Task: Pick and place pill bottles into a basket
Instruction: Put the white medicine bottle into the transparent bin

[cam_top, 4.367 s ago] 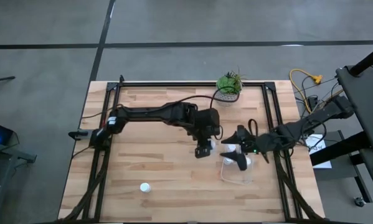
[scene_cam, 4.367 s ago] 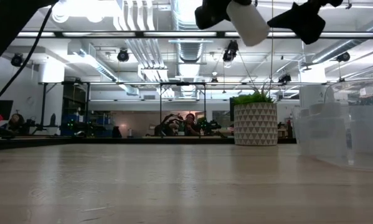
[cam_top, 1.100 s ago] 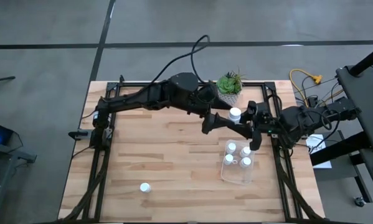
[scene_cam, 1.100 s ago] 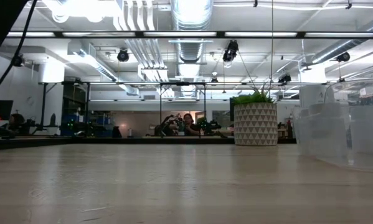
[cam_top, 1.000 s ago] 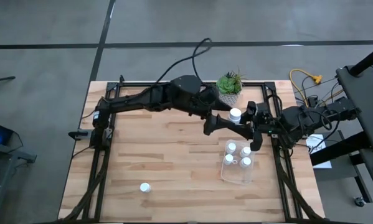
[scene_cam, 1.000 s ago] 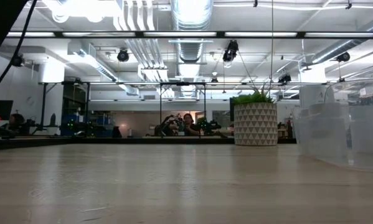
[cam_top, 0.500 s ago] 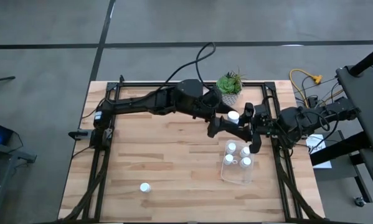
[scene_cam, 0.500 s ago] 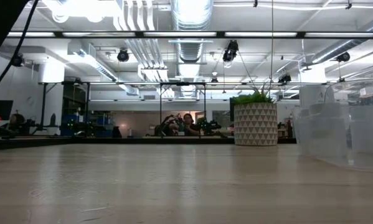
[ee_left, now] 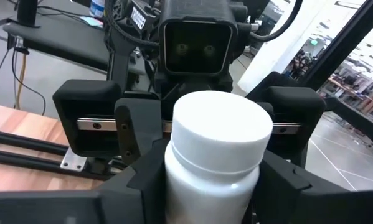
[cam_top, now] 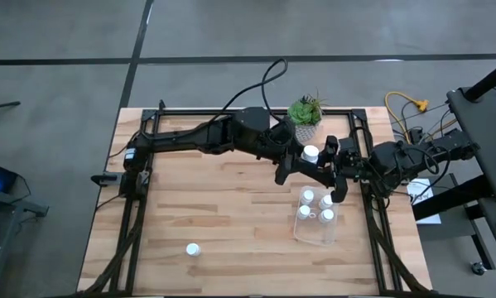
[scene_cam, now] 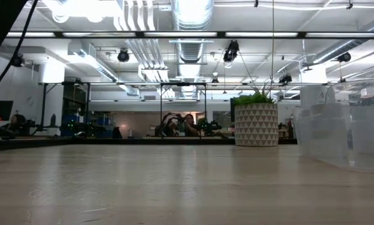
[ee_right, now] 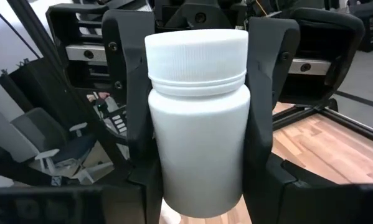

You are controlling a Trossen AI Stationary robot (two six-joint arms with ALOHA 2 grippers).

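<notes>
One white pill bottle [cam_top: 310, 154] with a round cap is held upright high above the table's far right part, between my two grippers, which face each other. It fills the left wrist view [ee_left: 216, 149] and the right wrist view [ee_right: 197, 124]. My left gripper [cam_top: 302, 164] comes from the left and my right gripper [cam_top: 322, 164] from the right, both shut on the bottle. The clear basket [cam_top: 298, 236] stands on the table below, with several bottles [cam_top: 307, 196] upright in it. One more bottle [cam_top: 194, 248] stands near the front edge. My left gripper pinches the bottle's body [ee_left: 174, 186] between its two fingers [ee_left: 139, 190], below the cap. The fingers come level from the table's left. The bottle stands upright, clear of the table. My right gripper has its two fingers [ee_right: 270, 180] against the two sides of the bottle's body [ee_right: 164, 180], below the cap. They come level from the table's right, facing the left gripper. The bottle is upright and lifted clear.
A potted green plant [cam_top: 304, 112] stands at the far edge just behind the grippers; it also shows in the low view [scene_cam: 256, 119], with the basket's wall [scene_cam: 327, 134] at the right. Black frame rails [cam_top: 359, 165] run along the table's sides. People sit in the room beyond.
My left arm has shifted a little toward the table's right edge, closer to my right gripper. The bottle has stayed upright, in nearly the same place between the two grippers.
</notes>
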